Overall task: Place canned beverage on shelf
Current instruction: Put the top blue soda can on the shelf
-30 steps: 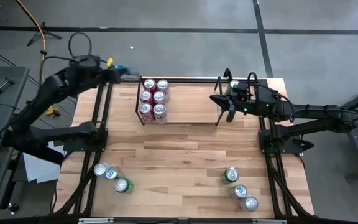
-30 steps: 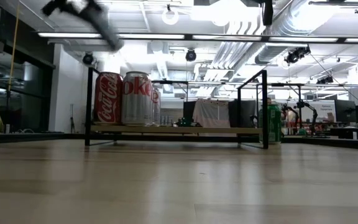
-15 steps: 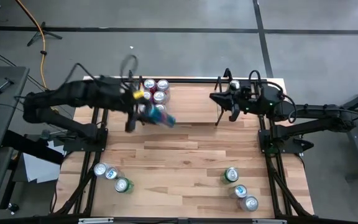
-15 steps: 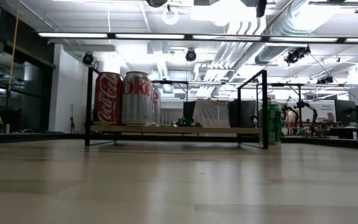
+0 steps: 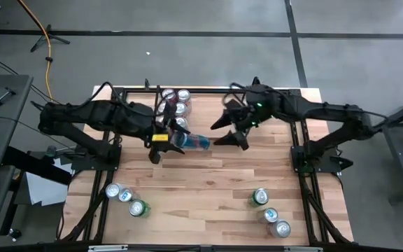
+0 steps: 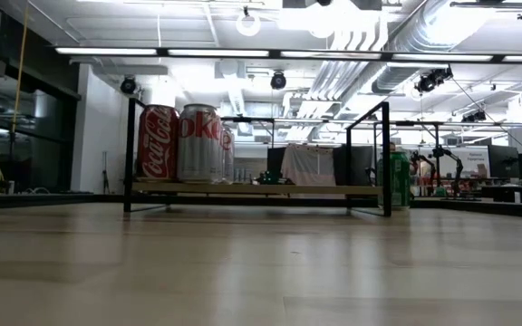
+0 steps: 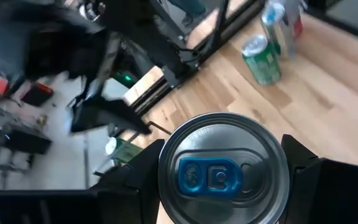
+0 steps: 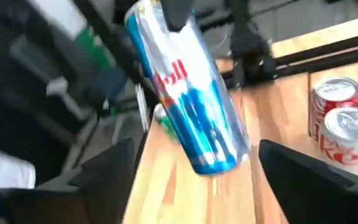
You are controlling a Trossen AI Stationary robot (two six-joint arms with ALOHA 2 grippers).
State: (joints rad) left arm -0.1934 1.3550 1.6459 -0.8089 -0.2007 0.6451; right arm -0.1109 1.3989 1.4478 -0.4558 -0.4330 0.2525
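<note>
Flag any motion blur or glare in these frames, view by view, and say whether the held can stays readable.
High view: sharp, the left gripper shut on the blue can.
Left wrist view: can top crisp, background and far arm smeared.
Right wrist view: blurred throughout, red lettering on the can barely legible, the right gripper open just short of it.
Low view: sharp, ceiling lights glaring, shelf backlit.

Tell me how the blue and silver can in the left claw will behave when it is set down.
The blue can is tall and slim, so it probably tips easily. The left claw holds it sideways; laid down so, it would likely roll. Its smooth metal wall may slip in a loose grip.
</note>
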